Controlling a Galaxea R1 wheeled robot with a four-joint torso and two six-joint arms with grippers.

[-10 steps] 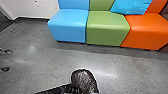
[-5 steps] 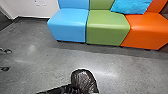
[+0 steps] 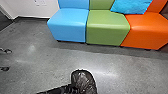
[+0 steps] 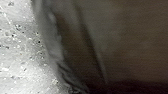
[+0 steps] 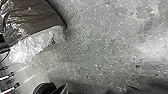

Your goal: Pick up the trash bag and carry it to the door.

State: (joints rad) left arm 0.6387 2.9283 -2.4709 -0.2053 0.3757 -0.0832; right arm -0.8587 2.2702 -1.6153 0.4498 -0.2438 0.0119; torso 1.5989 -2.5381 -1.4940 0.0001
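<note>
Grey, mottled concrete flooring [image 3: 47, 53] spreads across most of the head view. Along its top, from centre to right, runs a bank of boxy padded seats: light blue [image 3: 67, 26], grass green [image 3: 107, 28], then orange [image 3: 147, 31]. A plain white wall [image 3: 27, 8] is at the upper left.

The trash bag, black, glossy and rounded with thin crinkled plastic [image 3: 83, 81], is at the bottom centre of the frame, well apart from the seats. The robot's dark, jointed left arm [image 3: 53, 90] comes in from the lower left and ends right beside it. Whether the left gripper [image 3: 72, 89] is spread or pinching plastic, I cannot tell, nor can I tell the right gripper's state. I can't tell either whether the bag's weight is off the floor.

To carry it well, I'd want a deep bite on gathered plastic rather than one thin fold, which could tear or slip. A slow, straight lift would limit swing, and the base should turn gently, with the bag kept from dragging. Small black caster wheels [image 3: 5, 68] at the left edge deserve a wide berth, since loose plastic might snag there.
</note>
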